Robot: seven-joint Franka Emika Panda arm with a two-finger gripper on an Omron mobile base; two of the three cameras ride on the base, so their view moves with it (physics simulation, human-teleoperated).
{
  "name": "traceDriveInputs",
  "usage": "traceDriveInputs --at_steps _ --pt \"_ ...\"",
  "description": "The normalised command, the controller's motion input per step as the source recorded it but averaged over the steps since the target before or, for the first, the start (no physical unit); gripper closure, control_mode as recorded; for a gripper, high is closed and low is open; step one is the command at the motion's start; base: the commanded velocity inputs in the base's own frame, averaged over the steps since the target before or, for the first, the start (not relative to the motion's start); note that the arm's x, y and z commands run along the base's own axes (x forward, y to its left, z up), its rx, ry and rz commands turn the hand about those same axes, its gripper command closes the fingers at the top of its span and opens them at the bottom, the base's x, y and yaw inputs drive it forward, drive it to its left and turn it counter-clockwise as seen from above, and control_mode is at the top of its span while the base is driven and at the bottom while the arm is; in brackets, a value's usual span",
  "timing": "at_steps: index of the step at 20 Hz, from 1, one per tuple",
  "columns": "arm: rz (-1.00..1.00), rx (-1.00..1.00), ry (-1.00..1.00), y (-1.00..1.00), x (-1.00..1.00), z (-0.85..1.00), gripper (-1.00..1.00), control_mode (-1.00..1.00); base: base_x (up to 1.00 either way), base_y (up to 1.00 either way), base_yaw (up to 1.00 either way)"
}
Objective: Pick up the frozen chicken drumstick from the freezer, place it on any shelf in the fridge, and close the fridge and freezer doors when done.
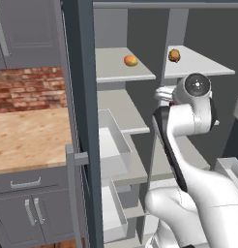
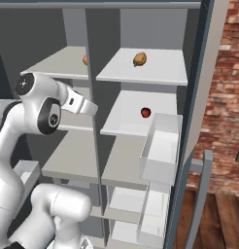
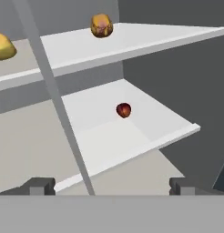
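The frozen chicken drumstick, lumpy golden-brown, lies on the top shelf of the unit's right-hand section. Both tall slate-grey doors stand wide open: the left door and the right door are seen edge-on. No dispenser panel shows, so I cannot tell which section is the freezer and which the fridge. My gripper is open with nothing between its fingertips. It faces the centre divider, about level with the second shelf and well below the drumstick.
A smooth orange fruit sits on the left section's top shelf. A small dark red apple rests on the right section's second shelf. Clear door bins jut inward. A wooden counter lies left.
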Motion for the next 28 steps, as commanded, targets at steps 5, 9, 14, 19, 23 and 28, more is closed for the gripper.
traceDriveInputs --at_steps 5,9,14,19,23,28 --pt "0.01 -0.04 -0.01 0.41 -0.13 -0.08 -1.0 -1.0 0.0 0.0 0.0" --pt "0.0 0.0 -0.09 -0.04 -0.68 -0.07 -1.0 -1.0 0.0 0.0 0.0" --pt "0.0 0.03 -0.02 -0.34 -0.87 -0.02 -1.0 -1.0 0.0 0.0 0.0" --pt "0.01 0.0 0.0 -0.03 -0.48 -0.15 -1.0 -1.0 0.0 0.0 0.0" --pt "0.11 0.0 0.02 0.0 0.01 -0.11 -1.0 -1.0 0.0 0.0 0.0" --pt "0.13 0.0 0.03 0.0 0.04 -0.11 -1.0 1.0 -0.07 0.0 0.04"
